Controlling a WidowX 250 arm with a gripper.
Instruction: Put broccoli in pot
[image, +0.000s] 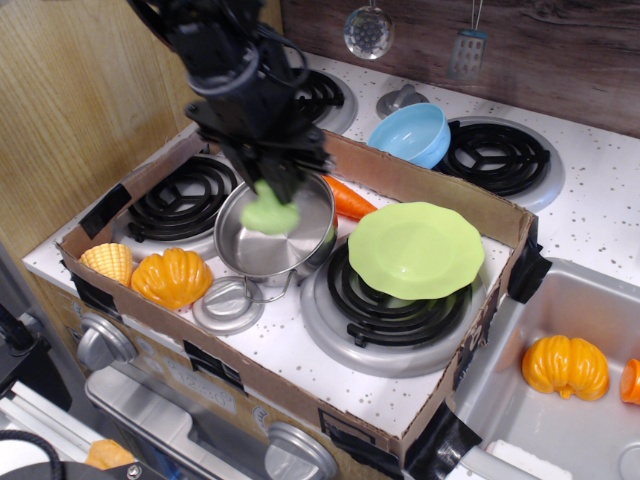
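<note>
1. Stainless-steel pot sits inside the cardboard tray on the toy stove tabletop; all positions below are referenced to this pot.
2. Claw of the black arm hangs directly above the pot's open mouth, pointing downward.
3. Claw state: clamped on the broccoli, with the stalk end gripped between the fingers and the bumpy light-green head hanging below.
4. Broccoli position: over the pot interior, at about rim level. Whether it touches the pot floor cannot be told.
5. Green plate lies just to the right of the pot, resting on a coil burner; its near edge is close to the pot rim.
6. Orange carrot lies behind the pot toward the right, partly hidden by the pot rim.
7. Round silver lid lies flat just in front of the pot, near the pot's wire loop handle.
8. Orange shell-shaped toy and yellow corn sit to the front-left of the pot, side by side at the tray's corner.
9. Second coil burner is just left of the pot.
10. Blue bowl stands outside the tray, well behind the pot toward the right.
11. Orange pumpkin lies in the sink, far right of the pot.
</note>
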